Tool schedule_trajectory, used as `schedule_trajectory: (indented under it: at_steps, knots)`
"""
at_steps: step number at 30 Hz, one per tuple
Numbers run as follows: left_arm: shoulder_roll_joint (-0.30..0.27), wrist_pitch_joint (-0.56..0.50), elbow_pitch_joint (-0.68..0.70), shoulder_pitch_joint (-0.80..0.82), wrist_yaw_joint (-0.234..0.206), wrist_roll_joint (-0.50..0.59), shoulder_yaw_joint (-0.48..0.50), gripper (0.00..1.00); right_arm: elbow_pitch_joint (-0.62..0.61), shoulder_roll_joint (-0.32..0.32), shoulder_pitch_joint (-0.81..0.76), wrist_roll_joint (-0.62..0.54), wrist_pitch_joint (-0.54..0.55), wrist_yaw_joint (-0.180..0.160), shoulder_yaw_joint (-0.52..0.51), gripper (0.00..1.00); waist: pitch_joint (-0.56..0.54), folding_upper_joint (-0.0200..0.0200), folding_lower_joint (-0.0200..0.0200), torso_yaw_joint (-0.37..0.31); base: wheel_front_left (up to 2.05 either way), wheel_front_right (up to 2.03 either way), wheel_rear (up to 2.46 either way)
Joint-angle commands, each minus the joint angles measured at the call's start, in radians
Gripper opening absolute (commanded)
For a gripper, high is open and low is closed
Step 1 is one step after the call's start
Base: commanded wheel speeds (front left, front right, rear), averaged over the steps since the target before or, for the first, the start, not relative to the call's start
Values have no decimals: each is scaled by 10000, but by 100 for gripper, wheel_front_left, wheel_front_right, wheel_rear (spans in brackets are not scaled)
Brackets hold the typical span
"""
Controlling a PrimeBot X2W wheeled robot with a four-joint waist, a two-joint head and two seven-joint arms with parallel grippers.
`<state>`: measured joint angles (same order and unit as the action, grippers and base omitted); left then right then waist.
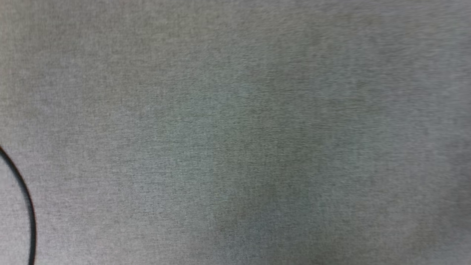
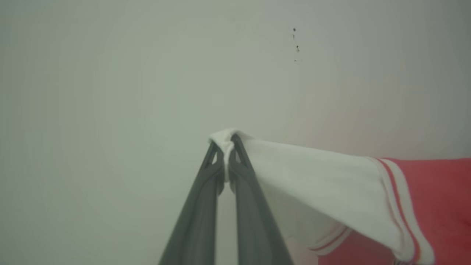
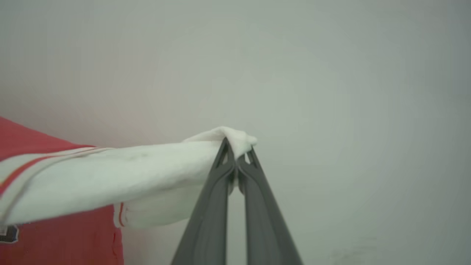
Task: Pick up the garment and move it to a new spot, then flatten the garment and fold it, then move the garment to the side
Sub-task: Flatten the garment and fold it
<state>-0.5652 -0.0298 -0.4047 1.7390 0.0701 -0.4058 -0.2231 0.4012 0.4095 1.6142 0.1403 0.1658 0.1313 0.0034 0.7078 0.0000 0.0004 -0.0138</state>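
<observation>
The garment (image 2: 331,184) is a red shirt with white sleeves and red-white striped trim. In the left wrist view my left gripper (image 2: 225,145) is shut on the tip of one white sleeve, which stretches off to the right toward the red body. In the right wrist view my right gripper (image 3: 237,147) is shut on the tip of the other white sleeve, and the garment (image 3: 110,176) runs off to the left. Both sleeves look pulled taut, held up in front of a pale background.
The head view looks down on a grey woven surface (image 1: 235,132) with a thin black cable (image 1: 25,206) curving at the lower left edge. A few small dark specks (image 2: 295,40) mark the pale background in the left wrist view.
</observation>
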Motion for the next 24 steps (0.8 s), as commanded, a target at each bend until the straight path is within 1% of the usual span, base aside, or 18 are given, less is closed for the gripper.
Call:
schedule_trajectory:
  at_steps: [1, 6, 12, 14, 18, 21, 24]
  knots:
    - [201, 448, -758, -7, 119, 63, -189, 0, 498, -84, -241, -104, -387, -10, 139, 0, 153, 0, -4, 177, 0, 0, 0]
    - [648, 1278, -1876, -1243, 261, -183, -479, 0, 1404, -214, -1428, -100, -951, -10, 571, 0, -167, 0, -4, 263, 0, 0, 0]
    - [992, 1880, -2736, -3452, 360, -333, -920, 0, 2319, -370, -3138, 214, -1236, -9, 1141, 0, -932, 0, -4, 271, 0, 0, 0]
    - [964, 2127, -2882, -4180, 402, -316, -1081, 0, 2603, -435, -3690, 365, -1261, -9, 1350, 0, -1304, 0, -4, 216, 0, 0, 0]
    - [818, 2435, -3097, -5935, 412, -326, -1296, 0, 3250, -478, -4940, 752, -801, -9, 1760, 0, -2156, 0, -4, 99, 0, 0, 0]
    - [740, 2497, -3119, -7217, 441, -483, -1443, 0, 3534, -278, -5789, 1077, -546, -10, 2180, 0, -2875, 0, -4, 32, 0, 0, 0]
    - [687, 2378, -3068, -8637, 487, -437, -1841, 0, 3744, -133, -6651, 1559, -397, -12, 2440, 0, -3645, 0, -4, -5, 0, 0, 0]
